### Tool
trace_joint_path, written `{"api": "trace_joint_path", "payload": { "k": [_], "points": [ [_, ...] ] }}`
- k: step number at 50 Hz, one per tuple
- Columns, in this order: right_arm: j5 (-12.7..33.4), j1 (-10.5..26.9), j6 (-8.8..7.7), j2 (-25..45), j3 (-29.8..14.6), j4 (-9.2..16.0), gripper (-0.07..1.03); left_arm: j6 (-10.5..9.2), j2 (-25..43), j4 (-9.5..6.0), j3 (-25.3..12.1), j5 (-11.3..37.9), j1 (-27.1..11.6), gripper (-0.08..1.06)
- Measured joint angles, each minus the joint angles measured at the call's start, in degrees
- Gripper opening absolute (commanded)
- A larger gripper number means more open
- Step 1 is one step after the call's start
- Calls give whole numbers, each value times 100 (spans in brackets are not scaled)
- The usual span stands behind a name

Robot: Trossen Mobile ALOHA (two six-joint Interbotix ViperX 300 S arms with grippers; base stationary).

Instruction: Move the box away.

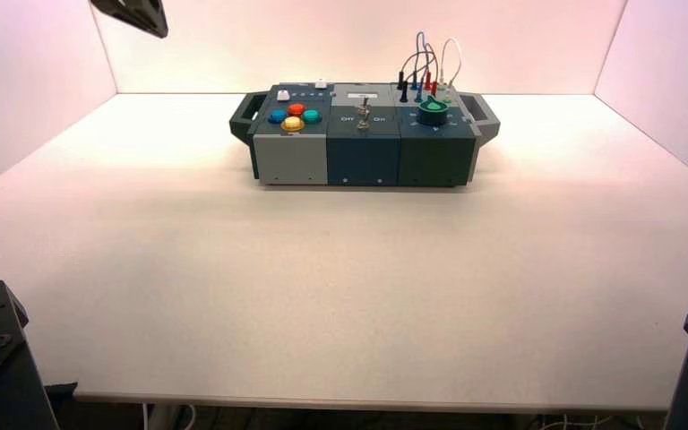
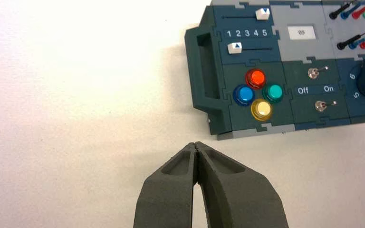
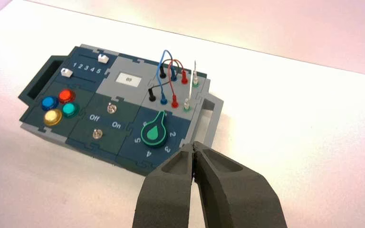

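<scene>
"Pale worktop (image 1: 340,287), pale walls at back and sides," notes the 1st observer. "Box (image 1: 363,134) at far side, around the middle, long side facing the robot."

"Its parts?" asks the 2nd.

"4 round buttons on its left: red (image 2: 256,78), blue (image 2: 244,95), green (image 2: 273,92), yellow (image 2: 261,109). Behind them, 2 white sliders: rear slider (image 2: 262,14) by the 5, front slider (image 2: 235,48) by the 1. Display (image 2: 302,32) reads 09. 2 toggle switches mid-panel; green knob (image 3: 153,133) front right; looped wires (image 3: 171,71) behind it. Handle at each end."

"Left gripper (image 2: 196,143)?"

"Above the worktop, near the box's left end. Fingers together, holding nothing."

"Right gripper (image 3: 194,144)?"

"Out by the right end, by the grey handle (image 3: 209,118). Also closed, grasping nothing. Contact with the box: none."

The 2nd observer logs both grippers as empty.
</scene>
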Motion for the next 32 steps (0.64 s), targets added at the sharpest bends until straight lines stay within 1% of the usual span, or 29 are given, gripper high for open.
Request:
{"api": "trace_joint_path", "payload": {
  "k": [5,13,20,32],
  "points": [
    [-35,0,9,-123,176,9,-2,-9,-185,0,167,-264,0,-3],
    [-44,-9,9,-176,264,26,-2,-9,-492,0,404,-589,0,-3],
    [-88,-9,9,-176,308,35,-2,-9,-580,0,431,-721,0,-3],
    [-123,-9,9,-176,308,35,-2,-9,-580,-9,431,-756,0,-3]
  ]
}}
